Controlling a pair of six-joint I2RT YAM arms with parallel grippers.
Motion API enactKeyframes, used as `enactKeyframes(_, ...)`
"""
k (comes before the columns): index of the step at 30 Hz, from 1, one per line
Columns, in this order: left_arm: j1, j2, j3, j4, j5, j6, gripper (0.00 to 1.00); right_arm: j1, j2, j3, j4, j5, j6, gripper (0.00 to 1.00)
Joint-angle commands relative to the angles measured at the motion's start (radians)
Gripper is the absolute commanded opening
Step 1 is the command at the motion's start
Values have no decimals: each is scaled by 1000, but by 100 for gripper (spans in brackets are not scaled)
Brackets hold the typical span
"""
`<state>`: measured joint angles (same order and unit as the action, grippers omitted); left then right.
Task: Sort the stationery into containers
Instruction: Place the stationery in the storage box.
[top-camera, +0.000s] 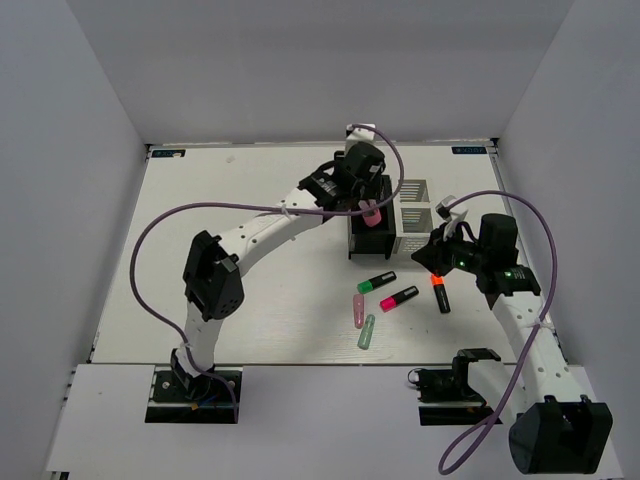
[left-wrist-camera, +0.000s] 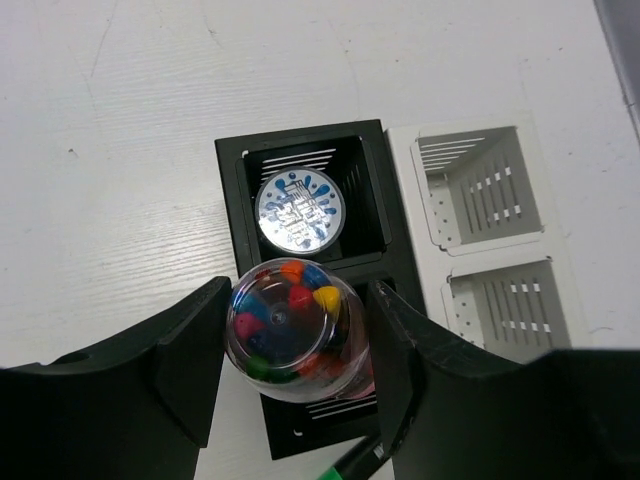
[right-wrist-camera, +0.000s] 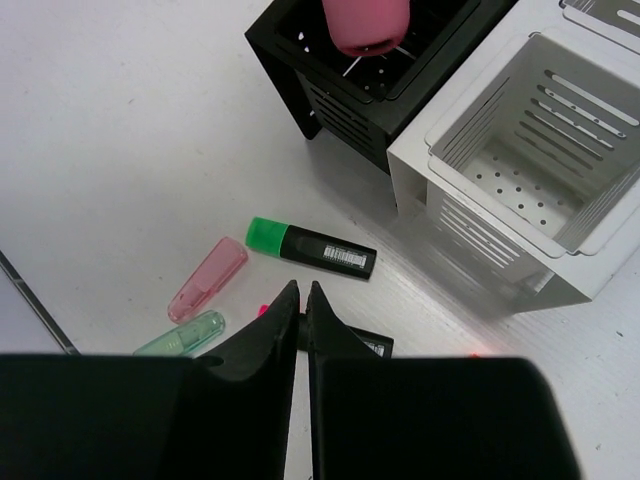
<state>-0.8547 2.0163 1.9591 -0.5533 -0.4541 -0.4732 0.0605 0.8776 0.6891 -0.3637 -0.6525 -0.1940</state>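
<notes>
Top external: left arm (top-camera: 262, 232) outstretched; pincer (top-camera: 366, 207) clasping cylinder (top-camera: 372, 217)

Enclosure: bench (top-camera: 262, 318) boxed in on three sides by plain pale grey walls: back wall (top-camera: 320, 60), left wall (top-camera: 60, 200), right wall (top-camera: 590, 140). No windows or floor in view.

Bench top: matte off-white board, faint scuffs and a greyish smudge (top-camera: 232, 158) near the far edge. Small dark tags at both far corners, left (top-camera: 168, 153) and right (top-camera: 472, 150); print too small to read.

Near edge: brighter white strip (top-camera: 320, 420), set off from the board by a thin seam.

Light: even, diffuse, from above. Shadows soft and short.
</notes>
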Motion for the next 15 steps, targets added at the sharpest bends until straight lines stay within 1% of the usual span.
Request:
enactKeyframes(1,-29,5,6,58,-93,54,1,-16,-6,-3,28,-41,1,10)
enactKeyframes(4,-44,18,1,85,-122,82,1,-22,-9,-5,25,-55,2,11)
enactKeyframes(6,-55,22,1,95,-142,99,1,-25,-8,-5,26,-61,4,14)
enactKeyframes(8,-58,27,1,96,-146,107,1,-28,-5,-5,26,-68,5,34)
enactKeyframes(9,-64,27,-2,93,-155,107,1,-30,-6,-3,23,-71,4,47)
enactKeyframes(10,-66,27,-3,87,-155,107,4,-31,-8,-2,20,-73,2,63)
enactKeyframes(11,-69,25,-8,84,-155,111,13,-36,-5,0,19,-73,2,70)
enactKeyframes(12,-73,13,-18,88,-155,110,26,-34,-5,1,13,-76,-4,75)
enactKeyframes(13,-73,10,-31,89,-155,111,48,-34,-8,3,12,-82,-4,76)
enactKeyframes(15,-73,-7,-40,90,-152,108,63,-39,-8,7,5,-87,-10,75)
